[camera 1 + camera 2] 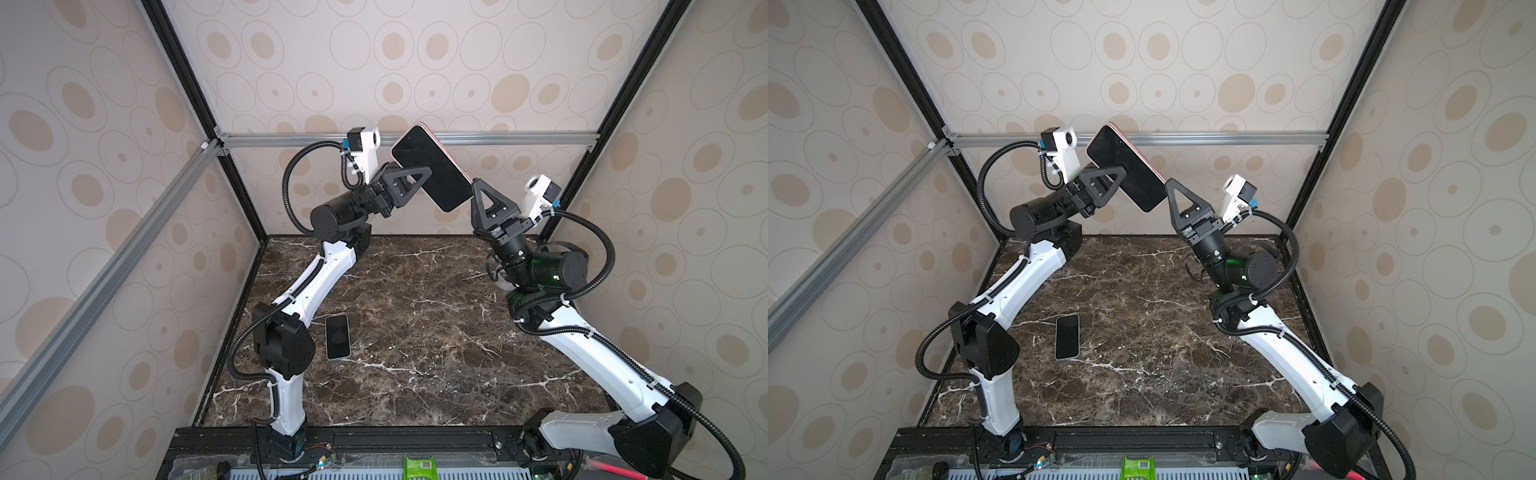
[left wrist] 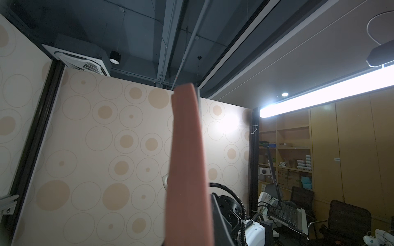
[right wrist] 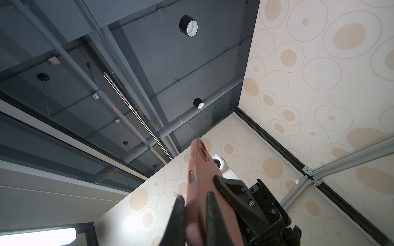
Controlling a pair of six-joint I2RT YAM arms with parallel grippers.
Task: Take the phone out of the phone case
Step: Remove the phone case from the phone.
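While well above the table (image 1: 415, 332), phone case (image 3: 197, 187) edges tight in left end effector (image 1: 424, 172) and right end effector (image 1: 476, 185).

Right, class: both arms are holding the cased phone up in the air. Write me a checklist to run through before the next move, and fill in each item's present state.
1. Left pincer shut on case: ok.
2. Right pincer shut on case: ok, it grips both faces.
3. Phone out of case: not ok, a pink rim borders the screen.
4. Case held above table: ok.
5. Second phone out of the way: ok, flat on table, well below.
6. Any case corner peeled loose: cannot tell.
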